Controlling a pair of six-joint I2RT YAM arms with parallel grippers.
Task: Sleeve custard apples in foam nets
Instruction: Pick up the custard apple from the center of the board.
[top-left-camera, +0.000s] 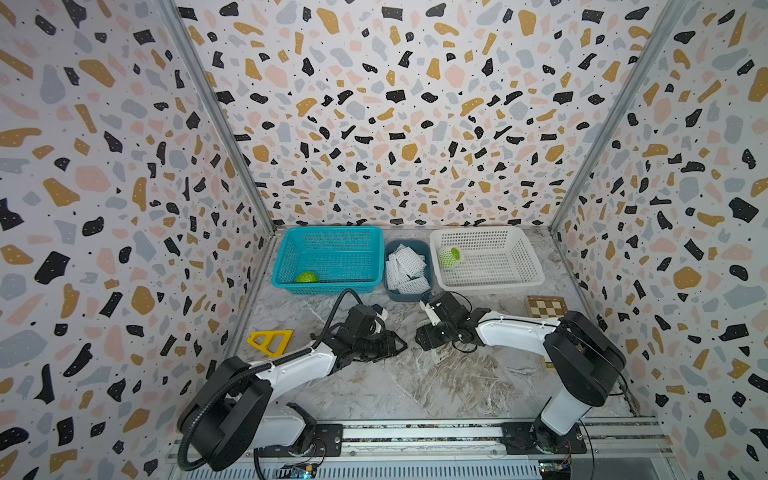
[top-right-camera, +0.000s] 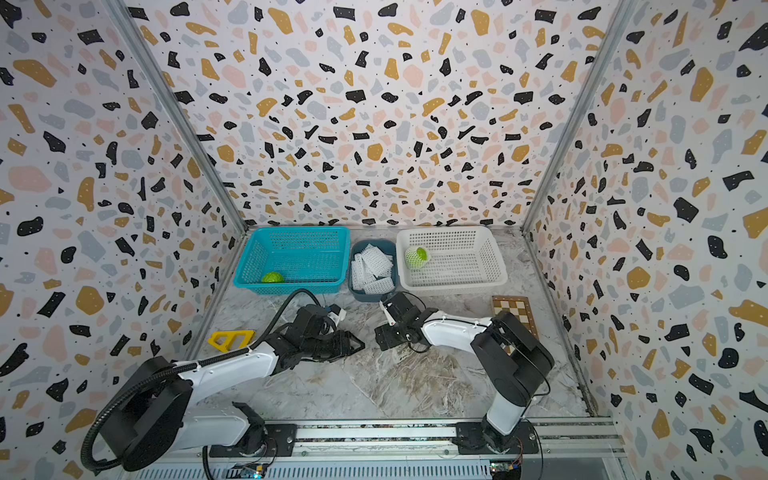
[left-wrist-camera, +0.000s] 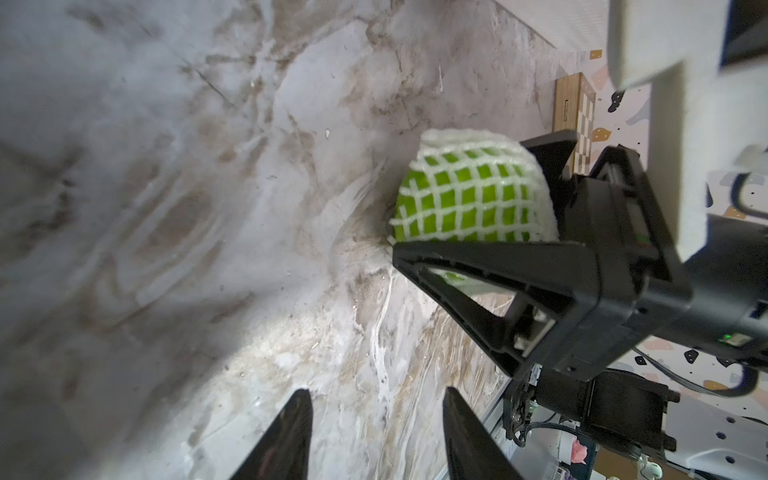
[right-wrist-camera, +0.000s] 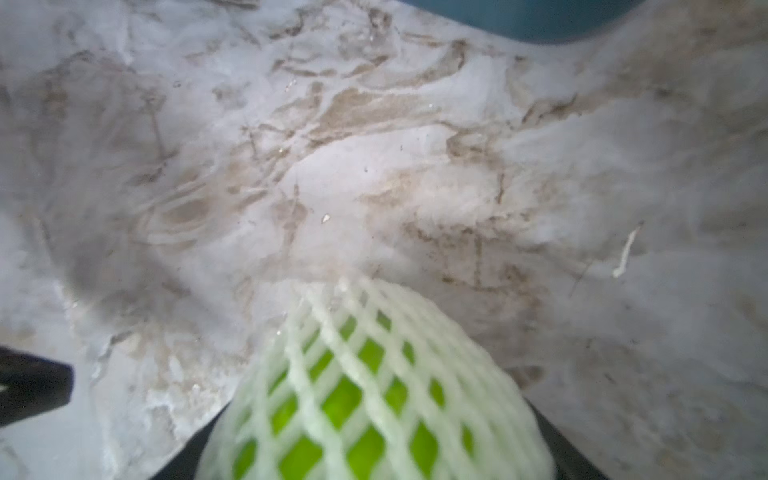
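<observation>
Three fruits share my table (top-left-camera: 415, 386), and where each one sits shows how far along I am. Largest are the two baskets at the back. The blue basket (top-left-camera: 286, 257) holds one bare custard apple (top-left-camera: 307, 277) in its near corner. The white basket (top-left-camera: 490, 286) takes finished ones and has one sleeved custard apple (top-left-camera: 449, 257) by the wall nearest the tub. Between the baskets sits the dark tub (top-left-camera: 409, 296), stocked with spare foam nets (top-left-camera: 405, 266) that either arm can reach. Closer in, low over the table's middle, my right end effector (left-wrist-camera: 459, 197) pinches the third custard apple (right-wrist-camera: 365, 415) through the net (left-wrist-camera: 478, 143) stretched round it. I judge this sleeving done and the carry to the white basket next. My left end effector (left-wrist-camera: 376, 399) hangs beside it, spread and empty, clear of the grip.
</observation>
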